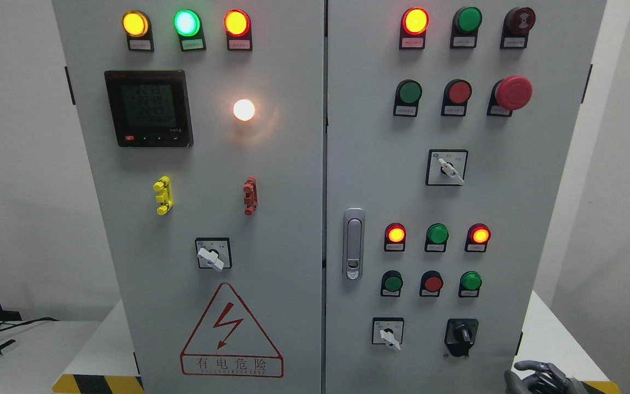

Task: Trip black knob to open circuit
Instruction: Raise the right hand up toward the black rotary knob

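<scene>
At five o'clock in my head view, the right hand (539,377) just pokes above the bottom edge, fingers loosely curled, holding nothing. I see the black knob (461,332) low on the cabinet's right door (512,208), at ten o'clock from the hand and apart from it. A white selector (389,334) sits at the knob's nine o'clock, three small buttons (433,283) at its twelve, the door latch (353,243) farther up-left. Nothing lies between hand and knob.
</scene>
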Available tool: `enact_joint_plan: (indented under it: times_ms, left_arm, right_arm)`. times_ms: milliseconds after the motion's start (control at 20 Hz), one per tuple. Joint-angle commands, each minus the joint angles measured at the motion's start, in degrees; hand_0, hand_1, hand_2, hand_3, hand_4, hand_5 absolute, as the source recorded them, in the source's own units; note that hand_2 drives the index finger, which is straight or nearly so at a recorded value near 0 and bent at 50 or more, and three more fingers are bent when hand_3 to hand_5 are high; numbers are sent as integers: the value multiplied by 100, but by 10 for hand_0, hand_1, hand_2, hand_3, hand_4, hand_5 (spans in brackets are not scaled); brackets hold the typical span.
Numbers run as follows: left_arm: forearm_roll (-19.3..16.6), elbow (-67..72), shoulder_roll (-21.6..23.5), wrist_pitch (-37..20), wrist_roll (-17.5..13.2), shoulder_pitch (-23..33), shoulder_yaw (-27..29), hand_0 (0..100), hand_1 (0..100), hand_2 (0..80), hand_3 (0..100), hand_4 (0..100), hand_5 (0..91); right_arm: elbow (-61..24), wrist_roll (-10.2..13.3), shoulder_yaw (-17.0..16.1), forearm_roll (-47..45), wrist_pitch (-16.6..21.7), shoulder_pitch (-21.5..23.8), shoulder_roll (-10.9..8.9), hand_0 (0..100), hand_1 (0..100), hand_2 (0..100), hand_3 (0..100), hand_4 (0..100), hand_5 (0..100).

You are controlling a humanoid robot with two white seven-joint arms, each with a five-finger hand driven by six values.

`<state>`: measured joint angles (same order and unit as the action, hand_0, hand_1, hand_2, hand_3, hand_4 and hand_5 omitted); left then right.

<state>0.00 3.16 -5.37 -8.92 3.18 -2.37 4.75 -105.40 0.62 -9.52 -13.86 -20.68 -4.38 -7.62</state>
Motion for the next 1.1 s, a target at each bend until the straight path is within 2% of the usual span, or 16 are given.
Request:
enact_joint_plan:
  times_ms: [0, 600, 1050]
  left_arm:
    - [-176, 0, 1, -5, -1, 0, 0, 120, 389, 0, 0, 0, 0]
    - [-176, 0, -8, -5, -1, 0, 0, 120, 389, 0, 0, 0, 0]
    - [-176, 0, 1, -5, -1, 0, 0, 120, 389, 0, 0, 0, 0]
  right_arm:
    - [213, 87, 380, 7, -23, -203, 33, 267, 791, 475, 760, 690, 638]
    - [195, 272, 758, 7, -23, -247, 85, 296, 783, 479, 764, 691, 639]
    - [195, 316, 820, 7, -23, -300, 112, 307, 780, 480, 764, 691, 638]
